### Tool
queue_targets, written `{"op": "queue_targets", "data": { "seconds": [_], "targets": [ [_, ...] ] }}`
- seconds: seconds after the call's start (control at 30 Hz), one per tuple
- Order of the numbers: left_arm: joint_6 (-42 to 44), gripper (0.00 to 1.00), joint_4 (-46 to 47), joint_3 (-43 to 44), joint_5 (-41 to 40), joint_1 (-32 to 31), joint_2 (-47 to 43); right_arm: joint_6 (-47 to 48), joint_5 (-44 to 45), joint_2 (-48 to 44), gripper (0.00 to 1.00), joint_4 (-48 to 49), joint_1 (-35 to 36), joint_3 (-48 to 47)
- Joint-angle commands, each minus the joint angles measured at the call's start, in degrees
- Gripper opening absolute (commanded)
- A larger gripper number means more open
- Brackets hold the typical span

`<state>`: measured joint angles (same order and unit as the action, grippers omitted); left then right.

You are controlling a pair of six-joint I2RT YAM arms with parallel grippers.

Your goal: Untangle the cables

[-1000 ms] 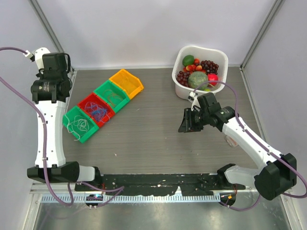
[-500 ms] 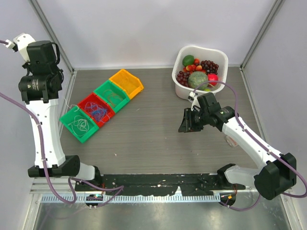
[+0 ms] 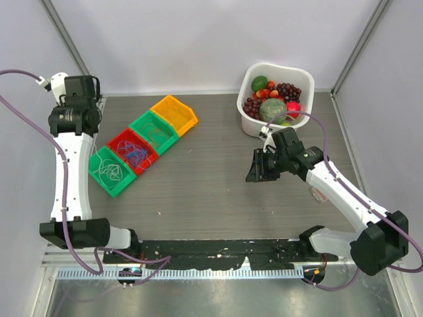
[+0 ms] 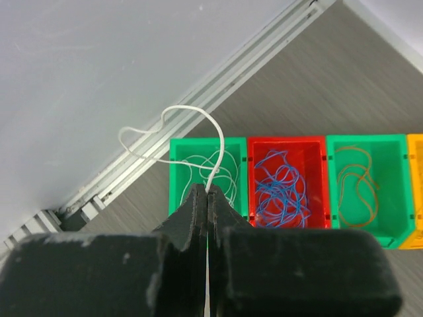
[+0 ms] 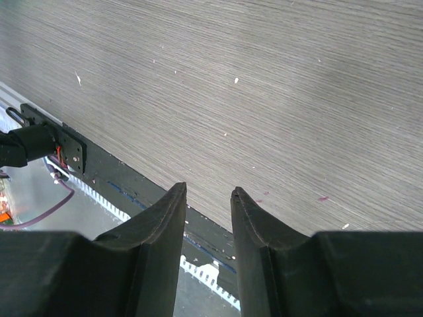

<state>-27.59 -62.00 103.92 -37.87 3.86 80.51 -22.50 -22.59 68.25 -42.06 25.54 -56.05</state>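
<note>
Left hand [image 4: 207, 193] shifted, pinching looped white cable [image 4: 186, 107]

the cables [image 3: 135, 153] are lying coiled at nine o'clock, white cables [image 4: 223, 173] beside blue cables [image 4: 284, 188] beside an orange cable [image 4: 357, 181], one white strand [image 4: 188, 107] arching upward.

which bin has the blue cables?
The red bin, holding the blue cables. It sits between two green bins: one has white cables, the other an orange cable.
</note>
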Motion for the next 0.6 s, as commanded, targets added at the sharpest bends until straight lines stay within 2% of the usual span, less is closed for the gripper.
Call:
{"op": "queue_targets", "data": {
  "seconds": [0.0,0.17,0.3,0.43,0.57],
  "targets": [
    [-4.56,0.0,3.46,-5.64,-0.37,0.71,-5.27,0.97,0.18,-1.63,0.39,1.46,-0.23,-0.55],
    [-12.46,0.0,3.91,-15.31,1.91,2.46,-6.6,0.88,-0.35,-1.19,0.39,1.63,-0.14,-0.64],
    [-19.68,0.0,2.05,-23.83,5.69,6.42,-4.67,0.79,0.09,-1.71,0.39,1.63,-0.05,-0.73],
    [-19.44,0.0,6.34,-31.22,10.96,9.15,-2.64,0.79,0.44,-2.94,0.39,1.46,-0.58,-0.11],
    [-17.67,0.0,9.44,-33.34,15.36,9.15,0.16,0.7,0.97,-3.82,0.39,1.28,-1.02,0.33]
  ]
}}
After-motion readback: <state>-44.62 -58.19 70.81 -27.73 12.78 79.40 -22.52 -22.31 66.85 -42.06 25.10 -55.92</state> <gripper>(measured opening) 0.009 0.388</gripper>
